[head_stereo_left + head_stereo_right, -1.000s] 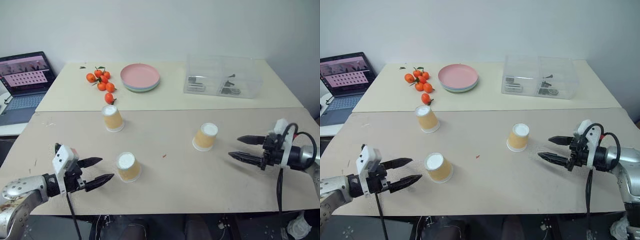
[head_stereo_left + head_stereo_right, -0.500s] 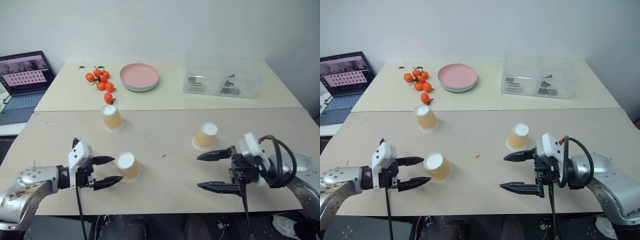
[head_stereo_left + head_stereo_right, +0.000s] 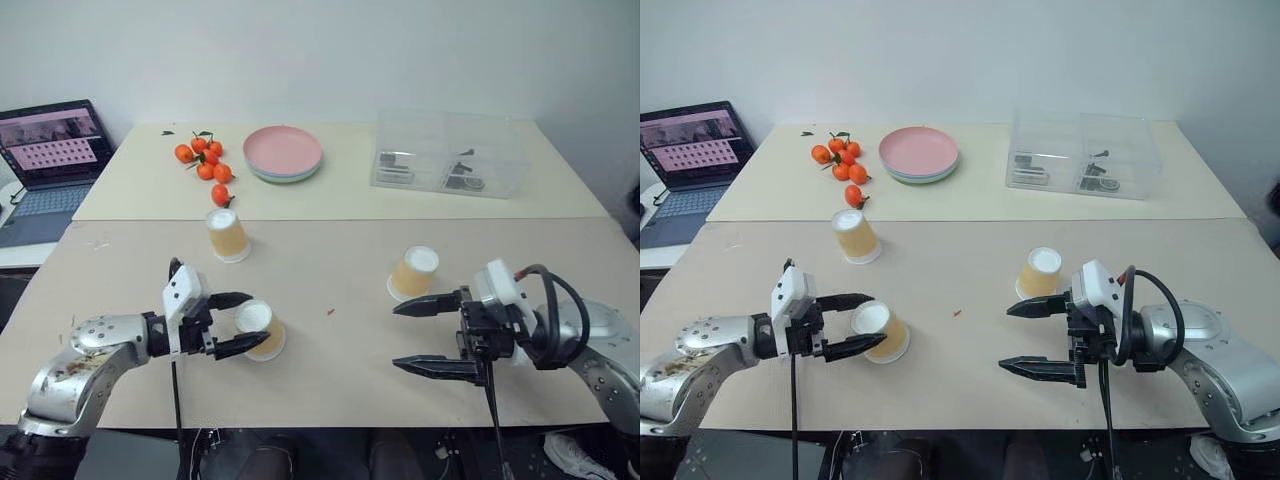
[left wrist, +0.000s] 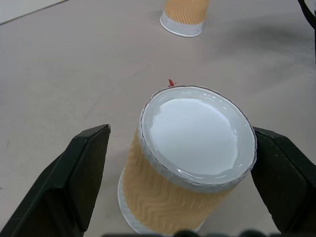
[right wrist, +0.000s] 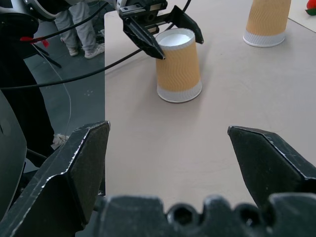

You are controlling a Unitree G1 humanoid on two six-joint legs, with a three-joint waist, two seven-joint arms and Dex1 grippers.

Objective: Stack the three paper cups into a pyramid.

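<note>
Both grippers are gaping wide, holding nothing; left gripper (image 3: 853,323) is straddling the near cup (image 3: 879,331), risking tipping or crushing it if closing off-centre

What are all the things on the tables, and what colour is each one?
paper cups: three, tan-orange with white bases, all upside down on the near table; one between the left gripper's fingers, one further back on the left, one on the right
tangerines: a small bunch, orange, far table, left
plates: a stack, pink on top, far table, middle
box: one, clear plastic with small dark items inside, far table, right
laptop: one, dark, screen lit, far left
near table: one, grey-beige
far table: one, cream
left gripper: black fingers, open around the nearest cup
right gripper: black fingers, open, empty, beside the right cup
</note>
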